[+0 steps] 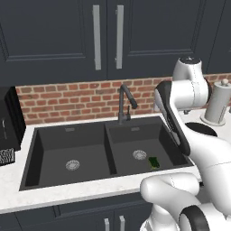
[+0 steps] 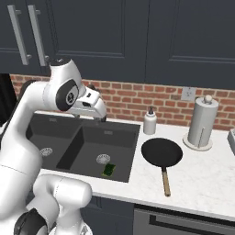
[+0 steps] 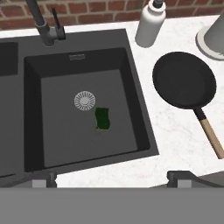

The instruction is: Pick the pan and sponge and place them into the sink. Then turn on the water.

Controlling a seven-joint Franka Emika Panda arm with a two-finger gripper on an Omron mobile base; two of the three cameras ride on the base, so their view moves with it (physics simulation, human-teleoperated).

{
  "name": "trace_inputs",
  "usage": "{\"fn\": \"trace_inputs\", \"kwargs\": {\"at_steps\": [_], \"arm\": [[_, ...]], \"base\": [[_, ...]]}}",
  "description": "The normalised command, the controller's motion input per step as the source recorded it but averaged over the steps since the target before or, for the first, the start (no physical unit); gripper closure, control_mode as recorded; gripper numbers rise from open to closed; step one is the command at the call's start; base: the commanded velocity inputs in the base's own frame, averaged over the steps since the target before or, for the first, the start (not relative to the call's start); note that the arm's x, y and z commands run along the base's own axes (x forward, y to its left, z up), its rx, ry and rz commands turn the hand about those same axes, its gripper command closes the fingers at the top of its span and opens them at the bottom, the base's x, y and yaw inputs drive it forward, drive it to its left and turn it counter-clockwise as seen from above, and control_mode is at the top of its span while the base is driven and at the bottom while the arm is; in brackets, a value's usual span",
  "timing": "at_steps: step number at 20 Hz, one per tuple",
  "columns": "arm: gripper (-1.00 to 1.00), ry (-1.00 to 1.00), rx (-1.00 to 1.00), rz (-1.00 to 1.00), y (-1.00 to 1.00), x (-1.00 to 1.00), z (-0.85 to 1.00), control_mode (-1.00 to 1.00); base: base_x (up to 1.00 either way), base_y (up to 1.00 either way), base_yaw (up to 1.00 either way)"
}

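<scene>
1. My two-finger gripper (image 3: 112,177) hangs above the near side of the sink, looking down on the right basin. The two dark fingertips (image 3: 37,179) stand far apart at the bottom of the hand view, so the jaws are wide and hold nothing.
2. In the right base view the hand (image 2: 94,108) sits high over the near side of the sink, short of the faucet, well above the basin floor.
3. The small rectangular green sponge (image 3: 103,119) lies flat on the floor of the right basin, just near and right of the round silver drain (image 3: 84,100). It is apart from the basin walls. The same sponge shows in the left base view (image 1: 154,161) and the right base view (image 2: 108,170).
4. The large matte black double-basin sink (image 1: 108,144) is set in the white marbled counter (image 2: 202,183). The left basin is the wider one and has its own drain (image 1: 72,165).
5. The round shallow black frying pan (image 3: 184,80) rests on the counter to the right of the sink, apart from its rim. Its light wooden-looking handle (image 3: 211,136) points toward the near side.
6. The dark gooseneck faucet (image 1: 125,103) stands at the far rim between the basins; I see no stream from it.
7. A white soap bottle (image 2: 150,121) stands far of the pan, and a paper towel roll on a stand (image 2: 202,123) further right.
8. Red brick backsplash (image 1: 67,100) runs behind, dark cabinets (image 1: 54,36) above.
</scene>
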Motion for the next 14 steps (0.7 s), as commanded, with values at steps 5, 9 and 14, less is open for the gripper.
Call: {"fn": "trace_inputs", "kwargs": {"at_steps": [5, 9, 14], "arm": [[-1.0, 0.14, 0.0, 0.0, -0.47, -0.03, -0.15, -1.0], [-1.0, 0.17, 0.0, 0.0, -0.54, -0.05, -0.11, -1.0], [-1.0, 0.2, 0.0, 0.01, -0.63, -0.15, -0.15, -1.0]], "base": [[0.0, 0.0, 0.0], [0.0, 0.0, 0.0], [0.0, 0.0, 0.0]]}}
